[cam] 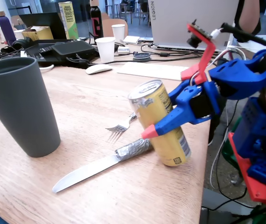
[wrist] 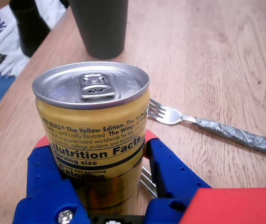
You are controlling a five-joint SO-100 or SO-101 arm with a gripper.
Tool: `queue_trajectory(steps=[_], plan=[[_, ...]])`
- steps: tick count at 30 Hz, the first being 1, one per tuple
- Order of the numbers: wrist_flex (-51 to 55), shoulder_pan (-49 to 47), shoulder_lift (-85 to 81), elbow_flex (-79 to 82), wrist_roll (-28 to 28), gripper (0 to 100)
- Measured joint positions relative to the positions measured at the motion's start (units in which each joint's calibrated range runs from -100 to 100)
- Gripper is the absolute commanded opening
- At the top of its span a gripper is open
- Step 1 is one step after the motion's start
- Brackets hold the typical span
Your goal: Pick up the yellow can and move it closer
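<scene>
The yellow can leans with its silver top tipped to the left, close to the table's right edge in the fixed view. My blue gripper is shut on the can's middle, one red-tipped finger across its front and the other hidden behind it. In the wrist view the yellow can fills the centre. My gripper clamps it from both sides with its blue fingers. I cannot tell whether the can's base touches the wood.
A large dark grey cup stands at the left. A knife with a taped handle lies to the left of the can and a fork beside it. White cups, a mouse and a laptop crowd the back.
</scene>
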Motion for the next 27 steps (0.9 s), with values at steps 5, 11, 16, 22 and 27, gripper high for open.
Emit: queue_trajectory(steps=[5, 11, 16, 22, 27], plan=[[3.1, 0.0, -0.2, 0.0, 0.0, 13], [3.2, 0.0, -0.2, 0.0, 0.0, 13], [3.2, 0.0, -0.2, 0.0, 0.0, 14], [3.2, 0.0, -0.2, 0.0, 0.0, 14], [3.2, 0.0, -0.2, 0.0, 0.0, 14]])
